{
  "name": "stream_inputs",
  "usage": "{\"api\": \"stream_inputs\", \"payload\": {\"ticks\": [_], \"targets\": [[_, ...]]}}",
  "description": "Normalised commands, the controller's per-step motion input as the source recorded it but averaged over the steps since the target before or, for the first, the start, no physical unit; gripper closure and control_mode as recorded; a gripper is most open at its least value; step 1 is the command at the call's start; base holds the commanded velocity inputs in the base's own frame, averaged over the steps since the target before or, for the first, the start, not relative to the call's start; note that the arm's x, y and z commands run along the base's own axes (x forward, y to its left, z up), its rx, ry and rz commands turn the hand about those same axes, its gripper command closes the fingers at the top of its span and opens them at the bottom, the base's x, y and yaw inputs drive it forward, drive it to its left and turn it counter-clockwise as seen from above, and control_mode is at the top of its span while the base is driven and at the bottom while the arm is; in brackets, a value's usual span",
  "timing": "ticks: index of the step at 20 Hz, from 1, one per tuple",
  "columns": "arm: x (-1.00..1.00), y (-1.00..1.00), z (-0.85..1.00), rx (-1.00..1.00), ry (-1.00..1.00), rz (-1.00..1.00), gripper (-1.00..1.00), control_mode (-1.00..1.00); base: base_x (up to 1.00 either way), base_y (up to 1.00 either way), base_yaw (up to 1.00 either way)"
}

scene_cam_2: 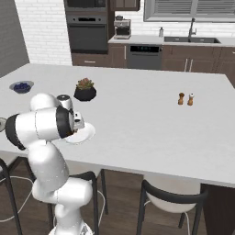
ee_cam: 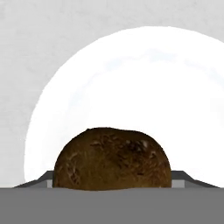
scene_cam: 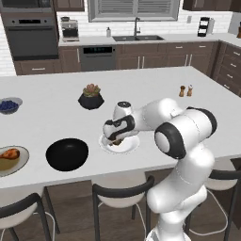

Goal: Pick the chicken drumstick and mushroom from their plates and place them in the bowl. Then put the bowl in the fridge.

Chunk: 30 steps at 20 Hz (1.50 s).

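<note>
Olive-brown and rough-skinned, the mushroom [ee_cam: 112, 158] sits on the white plate [ee_cam: 131, 87], low in the hand view with a grey finger [ee_cam: 43, 179] edging out at each side of it. The fingers flank the lump closely, but whether they press on it cannot be told. From the left base view the gripper [scene_cam: 116, 140] hangs low over the same white plate [scene_cam: 132, 146], with a dark brown bit [scene_cam: 117, 140] showing beneath the hand.

Just left of that plate lies the black bowl [scene_cam: 67, 154], and further left, at the picture's edge, the chicken drumstick [scene_cam: 9, 153] rests on the beige-brown plate [scene_cam: 21, 162]. All three stand along the near edge of the white island counter [scene_cam: 141, 94].

Behind them are a black faceted succulent pot [scene_cam: 91, 97], a small bowl of blueberries [scene_cam: 8, 106] to the far left, and two small shakers [scene_cam: 185, 90] close together to the right. Dark-framed stools [scene_cam: 122, 193] stand under the counter.

In the right base view the arm's own body covers much of the white plate [scene_cam_2: 86, 133], while the pot [scene_cam_2: 85, 91], blueberries [scene_cam_2: 21, 86] and shakers [scene_cam_2: 186, 98] stay plain. No writing is readable anywhere.
</note>
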Motion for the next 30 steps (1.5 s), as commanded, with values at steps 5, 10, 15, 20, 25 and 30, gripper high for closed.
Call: {"api": "stream_inputs", "payload": {"ticks": [5, 10, 15, 20, 25, 30], "targets": [[-0.69, 0.08, 1.00, 0.16, 0.02, 0.00, 1.00, -1.00, 0.00, 0.00, 0.00], [-0.27, 0.90, 0.95, -0.06, 0.00, 0.00, 1.00, -1.00, 0.00, 0.00, 0.00], [-0.03, 0.91, 0.52, -0.18, 0.09, 0.00, 1.00, -1.00, 0.00, 0.00, 0.00], [0.00, 0.60, -0.22, -0.01, 0.20, 0.00, 1.00, -1.00, 0.00, 0.00, 0.00], [0.05, 0.57, -0.53, 0.00, 0.01, 0.00, 1.00, -1.00, 0.00, 0.00, 0.00], [0.28, 0.42, -0.45, 0.00, 0.00, 0.00, 1.00, -1.00, 0.00, 0.00, 0.00]]}}
